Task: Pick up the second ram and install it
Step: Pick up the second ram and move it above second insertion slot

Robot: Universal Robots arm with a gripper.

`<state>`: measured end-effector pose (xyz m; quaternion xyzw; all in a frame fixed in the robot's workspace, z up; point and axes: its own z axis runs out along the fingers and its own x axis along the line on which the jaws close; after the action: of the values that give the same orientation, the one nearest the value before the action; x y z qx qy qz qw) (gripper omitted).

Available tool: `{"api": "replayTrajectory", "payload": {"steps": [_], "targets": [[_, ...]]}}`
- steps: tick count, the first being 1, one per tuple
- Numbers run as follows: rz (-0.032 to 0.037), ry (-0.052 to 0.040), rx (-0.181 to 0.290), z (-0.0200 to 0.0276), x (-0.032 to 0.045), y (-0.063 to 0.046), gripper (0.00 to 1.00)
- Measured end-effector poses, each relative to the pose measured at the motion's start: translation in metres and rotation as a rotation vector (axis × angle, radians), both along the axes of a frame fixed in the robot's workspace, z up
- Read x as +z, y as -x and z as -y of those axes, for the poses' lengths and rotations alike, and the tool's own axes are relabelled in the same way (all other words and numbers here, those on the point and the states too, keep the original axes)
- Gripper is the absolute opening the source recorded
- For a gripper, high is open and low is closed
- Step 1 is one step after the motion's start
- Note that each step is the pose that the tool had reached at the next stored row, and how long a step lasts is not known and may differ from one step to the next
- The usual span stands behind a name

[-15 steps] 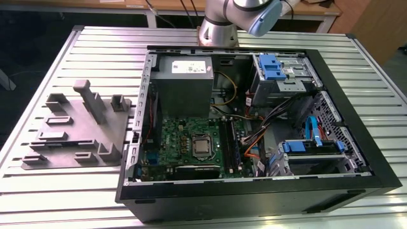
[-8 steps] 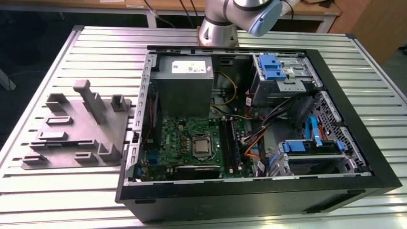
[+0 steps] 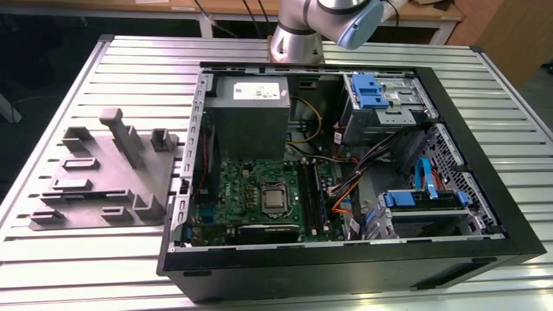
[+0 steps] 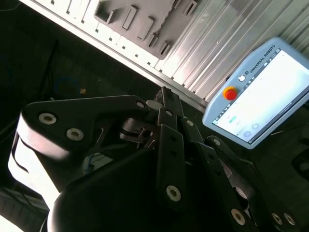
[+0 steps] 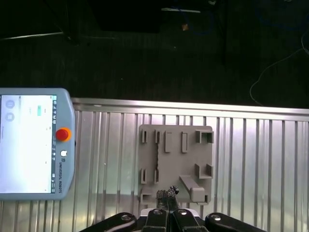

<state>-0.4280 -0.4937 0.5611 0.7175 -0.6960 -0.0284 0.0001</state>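
In the first wrist view a thin dark strip (image 5: 156, 157) stands on edge between two holders of the grey fixture plate (image 5: 175, 162); it looks like the second ram. My gripper (image 5: 167, 195) hangs high above the plate's near edge, apart from the strip, its two fingers pressed together with nothing between them. The second wrist view shows the same shut fingers (image 4: 164, 96) with the plate (image 4: 140, 21) far beyond them. In the exterior view the plate (image 3: 103, 178) lies on the table to the left of the open computer case (image 3: 346, 155).
Inside the case lie the motherboard (image 3: 259, 194) with long black slots (image 3: 316, 194), a power supply (image 3: 250, 107) and blue drive bays (image 3: 372, 91). A teach pendant (image 5: 31, 140) rests on the ribbed metal table (image 5: 260, 159) beside the plate. Dark floor lies beyond the table edge.
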Motion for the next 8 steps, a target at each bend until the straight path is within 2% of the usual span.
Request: {"api": "replayTrajectory", "payload": {"steps": [8], "targets": [[0.0, 0.0, 0.0, 0.0, -0.0146, 0.0, 0.1]]}}
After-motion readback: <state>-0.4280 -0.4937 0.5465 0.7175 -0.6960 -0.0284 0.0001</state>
